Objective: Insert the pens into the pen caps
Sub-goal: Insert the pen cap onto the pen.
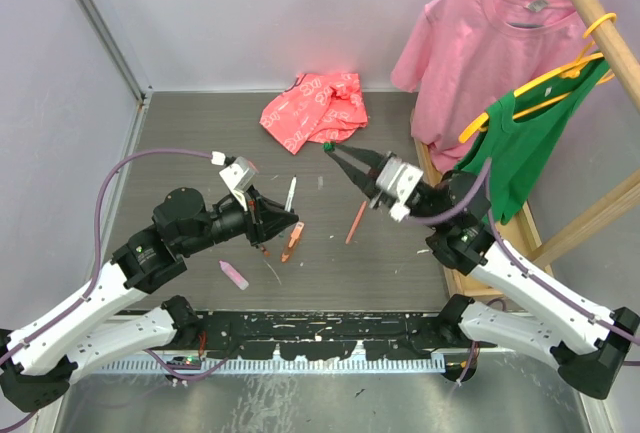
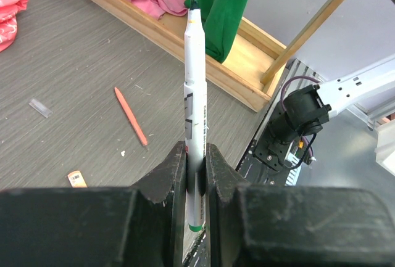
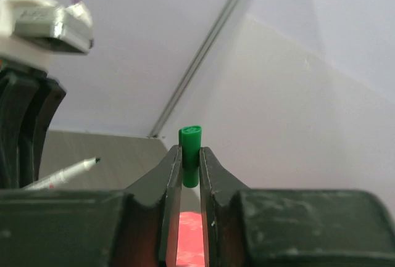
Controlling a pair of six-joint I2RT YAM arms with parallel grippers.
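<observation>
Left gripper (image 2: 196, 156) is clamped on a white marker (image 2: 195, 88), dark tip pointing out toward the far edge, lifted off the table (image 1: 180, 143). Right gripper (image 3: 190, 162) pinches a green cap (image 3: 191, 145), raised just near the red cloth (image 1: 315, 110). Between them, a salmon-orange pen (image 1: 356, 221) lies flat on the table.

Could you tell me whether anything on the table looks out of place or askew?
Mostly the red patterned cloth, crumpled at the far edge of the table, unrelated to pens. A salmon-orange pen, an orange pen and a pink highlighter lie scattered at different angles. Nothing looks spilled or damaged.
</observation>
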